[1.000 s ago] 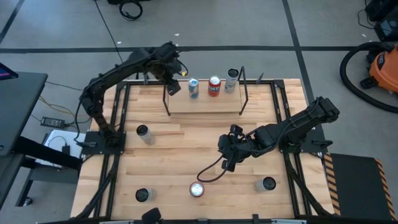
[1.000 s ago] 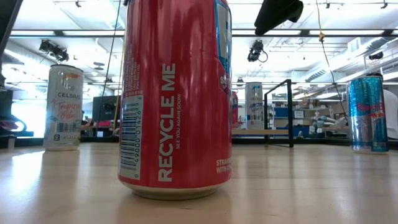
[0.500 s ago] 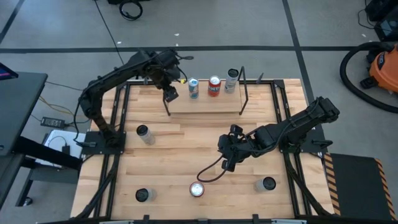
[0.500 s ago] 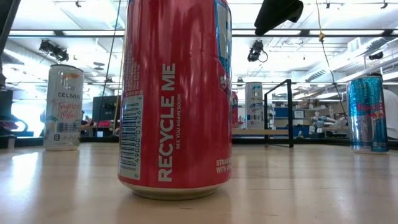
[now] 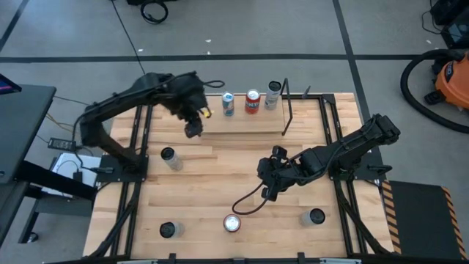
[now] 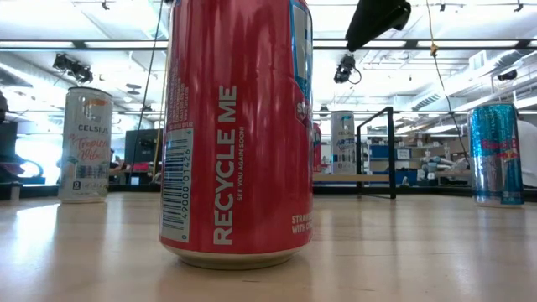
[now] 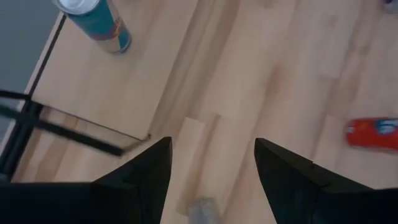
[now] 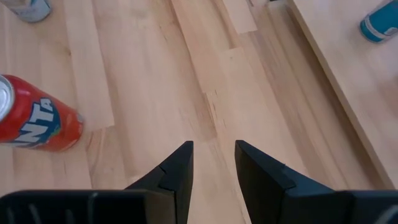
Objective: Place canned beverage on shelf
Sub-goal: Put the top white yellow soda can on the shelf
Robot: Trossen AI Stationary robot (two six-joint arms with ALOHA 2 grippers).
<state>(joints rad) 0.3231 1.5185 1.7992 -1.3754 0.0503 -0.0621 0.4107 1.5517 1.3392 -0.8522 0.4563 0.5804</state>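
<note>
The shelf (image 5: pixel 242 122) is a low light-wood board between thin black uprights at the table's far side. Three cans stand on it: a blue one (image 5: pixel 228 103), a red one (image 5: pixel 253 101) and a white one (image 5: pixel 273 94). My left gripper (image 5: pixel 193 129) is open and empty, above the table just in front of the shelf's left end; its fingers (image 7: pixel 155 168) show wide apart. My right gripper (image 5: pixel 267 188) is open and empty over the middle of the table, right of centre, and also shows in the right wrist view (image 8: pixel 214 165).
Loose cans stand upright on the table: a silver one at the left (image 5: pixel 170 156), one at the near left (image 5: pixel 169 229), a red one at the near middle (image 5: pixel 231 223) (image 6: pixel 239 134), and one at the near right (image 5: pixel 316 217). A black cable (image 5: pixel 245 205) loops below my right gripper.
My left gripper has moved from above the shelf's far left end toward the table's near edge and a little left, and is now in front of the shelf. The cans have not moved.
</note>
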